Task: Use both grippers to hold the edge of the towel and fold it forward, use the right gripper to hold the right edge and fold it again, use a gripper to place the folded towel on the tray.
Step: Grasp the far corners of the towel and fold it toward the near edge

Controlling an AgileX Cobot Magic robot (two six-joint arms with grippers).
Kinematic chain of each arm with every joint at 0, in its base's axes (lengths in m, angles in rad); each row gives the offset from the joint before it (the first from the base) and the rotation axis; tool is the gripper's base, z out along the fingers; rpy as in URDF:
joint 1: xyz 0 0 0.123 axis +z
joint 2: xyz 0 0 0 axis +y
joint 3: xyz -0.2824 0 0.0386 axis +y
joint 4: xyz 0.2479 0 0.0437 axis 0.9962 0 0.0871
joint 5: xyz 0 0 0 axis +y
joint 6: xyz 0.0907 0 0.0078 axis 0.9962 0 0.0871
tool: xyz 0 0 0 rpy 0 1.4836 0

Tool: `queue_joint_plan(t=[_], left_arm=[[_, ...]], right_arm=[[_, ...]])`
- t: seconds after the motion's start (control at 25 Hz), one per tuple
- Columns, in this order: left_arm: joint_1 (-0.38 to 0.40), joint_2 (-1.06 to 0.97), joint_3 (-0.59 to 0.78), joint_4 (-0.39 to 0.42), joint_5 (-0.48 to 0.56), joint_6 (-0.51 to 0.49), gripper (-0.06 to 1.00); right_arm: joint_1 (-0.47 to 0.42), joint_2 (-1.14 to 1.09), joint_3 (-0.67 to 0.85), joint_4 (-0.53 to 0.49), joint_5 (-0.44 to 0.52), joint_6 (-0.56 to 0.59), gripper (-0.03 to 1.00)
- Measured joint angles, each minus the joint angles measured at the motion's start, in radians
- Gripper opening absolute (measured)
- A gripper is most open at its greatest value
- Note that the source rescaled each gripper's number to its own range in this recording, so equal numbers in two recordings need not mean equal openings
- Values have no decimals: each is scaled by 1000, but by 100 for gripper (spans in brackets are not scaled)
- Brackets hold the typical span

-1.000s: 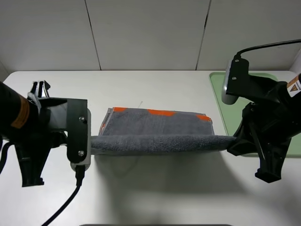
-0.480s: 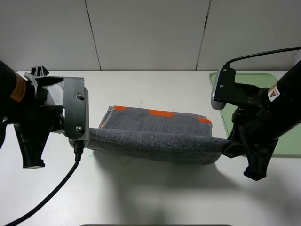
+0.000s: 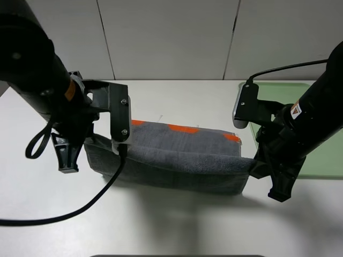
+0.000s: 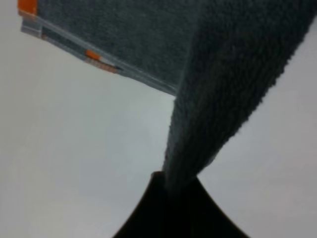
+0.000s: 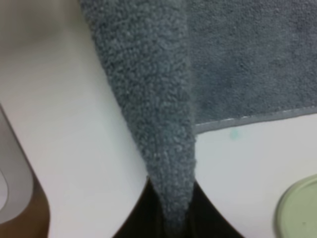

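Note:
A grey towel (image 3: 177,155) with orange patches along its far edge lies on the white table. Its near edge is lifted and hangs in a fold between the two grippers. My left gripper (image 3: 92,144) is shut on the towel's left corner; the left wrist view shows the towel (image 4: 233,84) pinched between the dark fingers (image 4: 148,218). My right gripper (image 3: 256,163) is shut on the right corner; the right wrist view shows the towel (image 5: 153,99) clamped at the fingertips. The light green tray (image 3: 321,155) lies at the right, partly hidden by the right arm.
The white table (image 3: 177,219) extends in front of the towel. A panelled wall (image 3: 171,37) stands behind. A black cable (image 3: 80,206) hangs from the left arm over the table. The tray's rounded corner shows in the right wrist view (image 5: 299,208).
Both grippers have moved toward each other, the right one also down, with the towel's near edge. The lifted edge now hangs as a deeper fold over the flat part.

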Motion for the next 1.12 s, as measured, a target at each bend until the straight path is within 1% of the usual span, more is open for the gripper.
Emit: queue_joint_plan(t=[0.08,0.24,0.4,0.48,0.8,0.96,1.12], left_arm=[[29,26,-21,-1,0,12,0],[82,69,-29,-4,-7,33,0],[122,82,-29,-13,-58,49,0],[136,82,-30,-15,-80,60,0],[194,82,-30,-18,-117,77,0],[200,87,-32,-18,-117,86,0],[200,136,-42,-15,-115,89,0]], right_arm=[[-6,19,-23,-4,0,0,0],[-56,65,-84,14,0,-33,0],[-115,106,-124,44,0,-83,0],[-131,128,-135,57,0,-104,0],[-138,227,-209,74,-4,-125,0],[-138,242,-240,74,-4,-137,0],[-138,242,-251,74,-4,-139,0]])
